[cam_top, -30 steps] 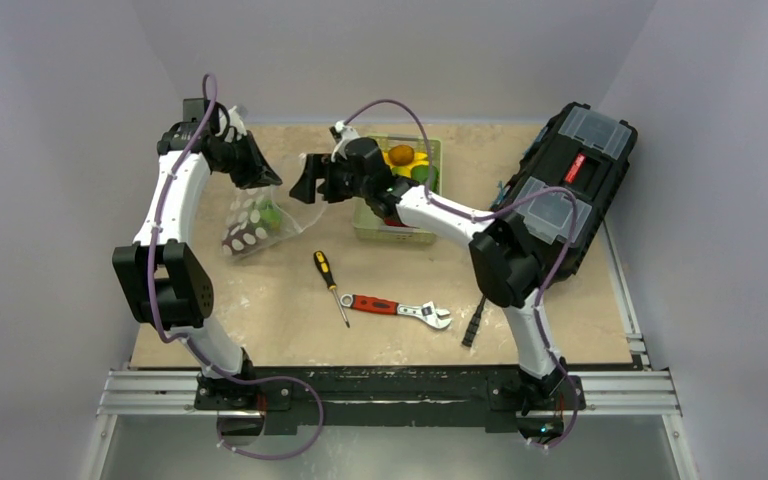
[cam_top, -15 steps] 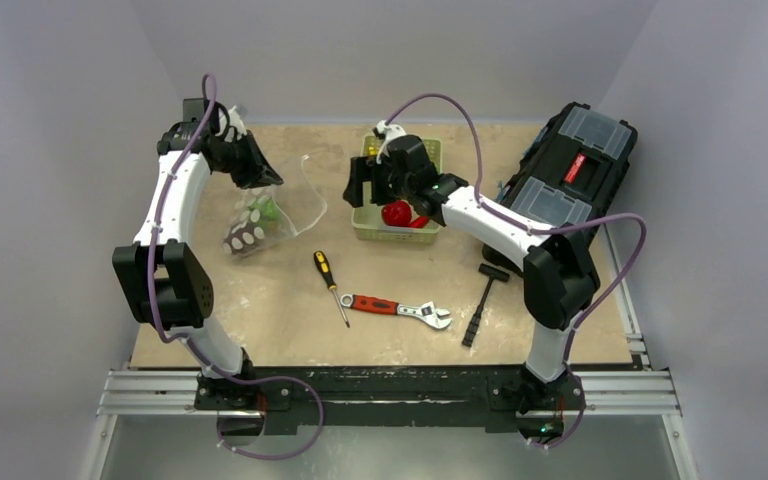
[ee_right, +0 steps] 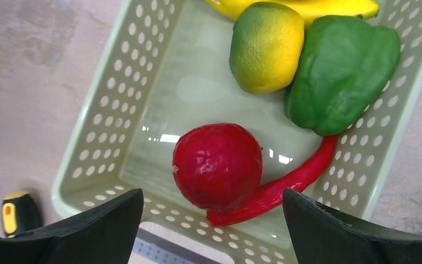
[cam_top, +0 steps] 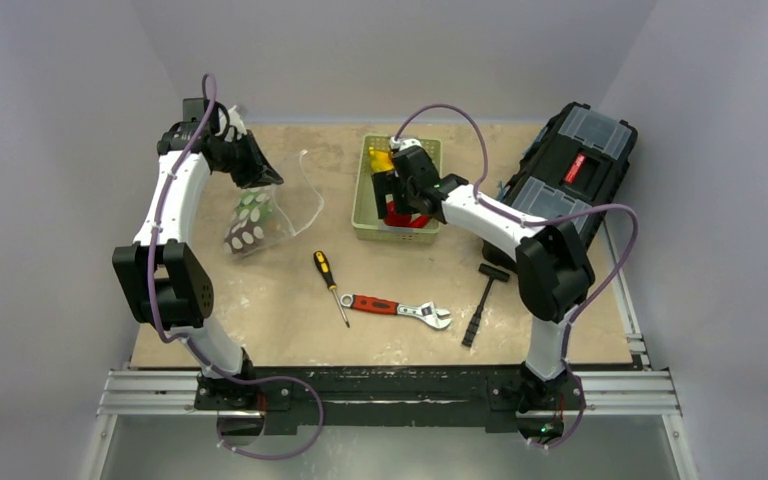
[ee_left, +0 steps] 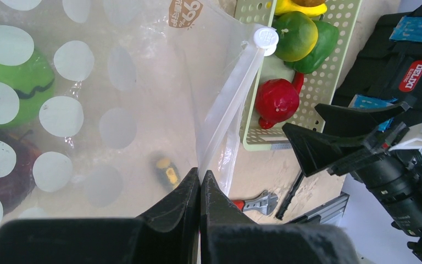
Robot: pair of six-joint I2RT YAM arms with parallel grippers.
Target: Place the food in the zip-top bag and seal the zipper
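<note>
Top external view: the tan worktop (cam_top: pixel 290 310) carries a black toolbox (cam_top: pixel 570 180) at the right edge. A pale green slotted basket (cam_top: pixel 365 215) sits at the far centre. The clear, dotted zip-top bag (cam_top: pixel 255 222) is at the far left, well apart from the basket.

The left pincer (cam_top: pixel 260 175) is above the bag. In the left wrist view its fingers are pressed together on the bag's mouth edge, pinching the pale zipper (ee_left: pixel 228 104) strip. A green fruit (ee_left: pixel 27 82) and a dark red fruit (ee_left: pixel 0 176) lie inside the bag.

The right pincer (ee_right: pixel 211 192) is over the basket with its fingers spread wide, holding nothing. Directly under it in the basket lies a red round fruit (ee_right: pixel 217 165), touching a red chilli (ee_right: pixel 291 181). Beside these are a green pepper (ee_right: pixel 343 71) and a yellow-green citrus (ee_right: pixel 266 47).

Nearer on the worktop lie a red-handled wrench (cam_top: pixel 400 308), a hammer (cam_top: pixel 482 295) to its right and a screwdriver (cam_top: pixel 328 280) to its left.
</note>
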